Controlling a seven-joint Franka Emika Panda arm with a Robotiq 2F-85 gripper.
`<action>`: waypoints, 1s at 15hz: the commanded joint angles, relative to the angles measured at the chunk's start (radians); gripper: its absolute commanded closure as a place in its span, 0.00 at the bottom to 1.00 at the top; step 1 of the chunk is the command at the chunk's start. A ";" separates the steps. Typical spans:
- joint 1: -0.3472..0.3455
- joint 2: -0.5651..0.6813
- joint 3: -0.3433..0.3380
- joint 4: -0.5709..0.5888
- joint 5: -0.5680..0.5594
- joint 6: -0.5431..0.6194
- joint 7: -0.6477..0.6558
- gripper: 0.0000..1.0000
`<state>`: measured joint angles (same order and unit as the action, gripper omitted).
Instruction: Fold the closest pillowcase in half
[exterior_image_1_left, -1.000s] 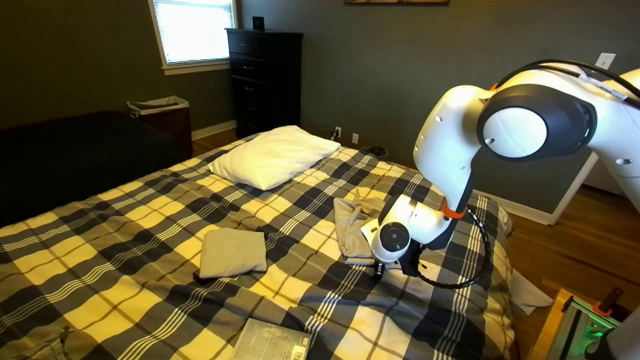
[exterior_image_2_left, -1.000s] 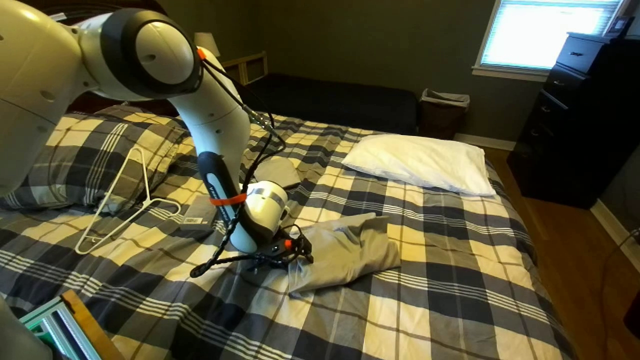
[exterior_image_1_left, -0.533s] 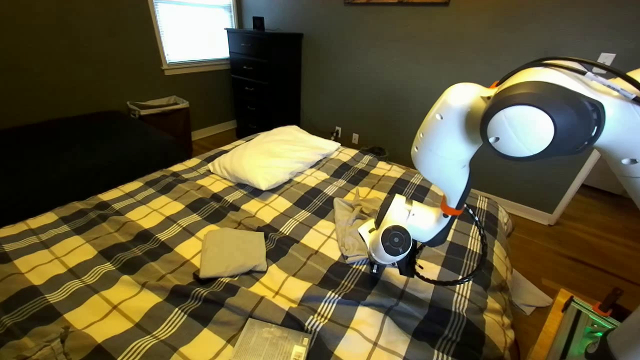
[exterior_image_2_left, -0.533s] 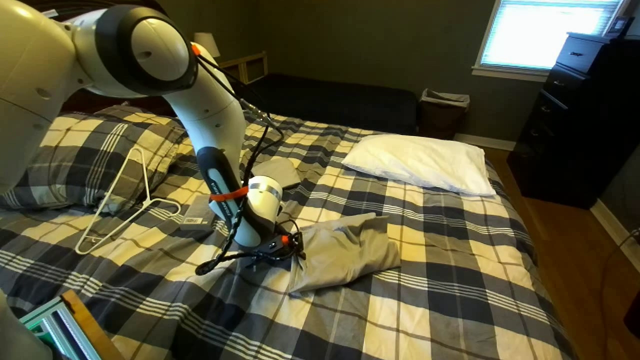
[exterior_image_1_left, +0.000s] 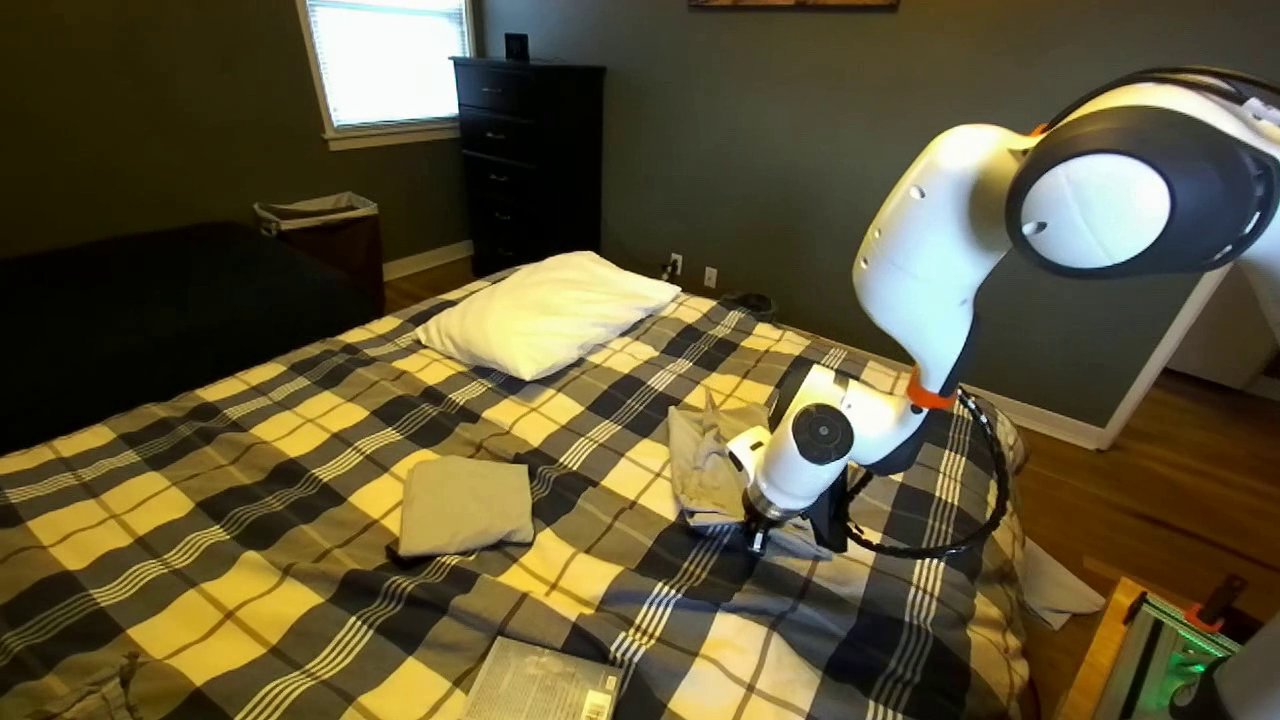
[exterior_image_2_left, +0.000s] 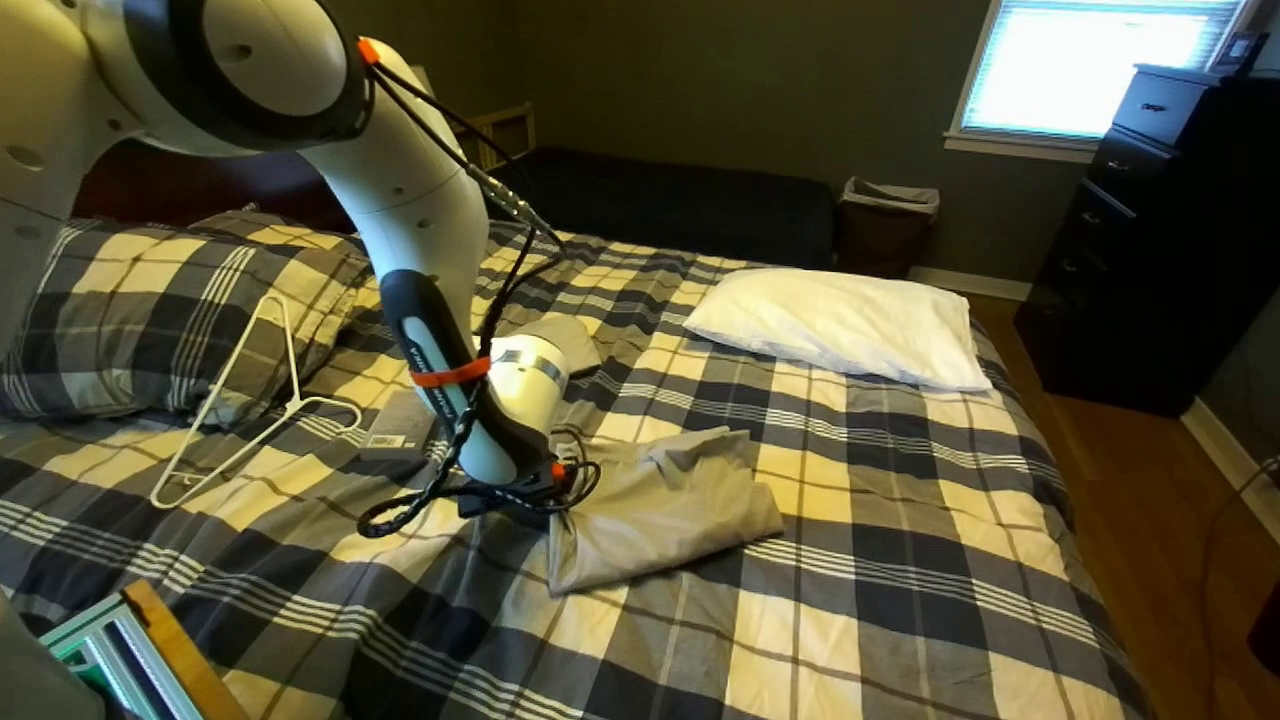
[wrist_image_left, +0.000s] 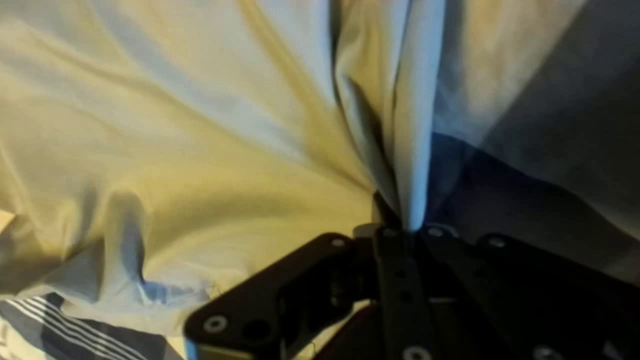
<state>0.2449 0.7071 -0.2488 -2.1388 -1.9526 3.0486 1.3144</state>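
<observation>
The pillowcase, a rumpled grey cloth, lies on the plaid bed in both exterior views (exterior_image_1_left: 700, 470) (exterior_image_2_left: 670, 510), with a raised crease at its far part. In the wrist view the pillowcase (wrist_image_left: 200, 150) fills the left half, and its folds gather to a point at my gripper (wrist_image_left: 407, 227). The jaws are pinched together there with a strip of the cloth between them. Low over the near edge of the cloth, the gripper (exterior_image_1_left: 758, 540) points down in an exterior view. The arm covers part of the pillowcase; the fingertips themselves are visible at the near edge of the cloth.
A smaller tan folded cloth (exterior_image_1_left: 468, 508) and a grey package (exterior_image_1_left: 540, 685) lie on the bed. Farther off is a plump white pillow (exterior_image_1_left: 550, 315). A white hanger (exterior_image_2_left: 292, 405) rests near the plaid pillows (exterior_image_2_left: 170, 310). The wooden-edged stand (exterior_image_2_left: 180, 645) borders the bed.
My jaws have closed on the cloth. The arm has drawn back and risen a little, and the pillowcase has slid a short way along with it, leftwards in an exterior view.
</observation>
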 joint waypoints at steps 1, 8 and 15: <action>-0.130 -0.137 0.149 -0.140 0.103 0.081 -0.248 0.99; -0.023 -0.141 -0.118 -0.285 0.161 0.359 -0.465 0.99; 0.085 -0.139 -0.366 -0.227 0.074 0.417 -0.403 0.97</action>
<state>0.3316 0.5679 -0.6169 -2.3657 -1.8792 3.4663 0.9129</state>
